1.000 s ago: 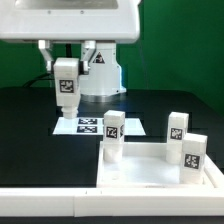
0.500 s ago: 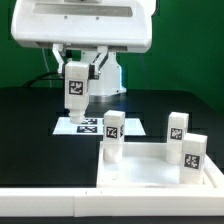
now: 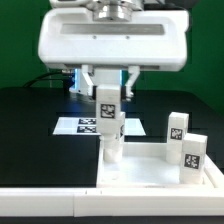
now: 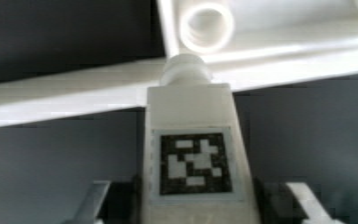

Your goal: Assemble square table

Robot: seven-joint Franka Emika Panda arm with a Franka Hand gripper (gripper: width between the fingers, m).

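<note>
My gripper (image 3: 107, 86) is shut on a white peg leg (image 3: 107, 101) with a black-and-white tag and holds it upright in the air. It hangs just above and partly in front of another leg (image 3: 112, 143) that stands at the left far corner of the white square table top (image 3: 150, 168). Two more legs (image 3: 178, 125) (image 3: 192, 152) stand on the top's right side. In the wrist view the held leg (image 4: 194, 140) fills the middle between my fingers (image 4: 101, 203). Beyond it lie a white edge of the top (image 4: 69, 95) and an empty round hole.
The marker board (image 3: 84, 125) lies flat on the black table behind the table top. A long white border wall (image 3: 40, 205) runs along the front edge. The robot's base stands at the back behind the gripper.
My gripper has carried the leg toward the exterior view's right and a little lower, from over the marker board's left side to above the table top's left leg.
</note>
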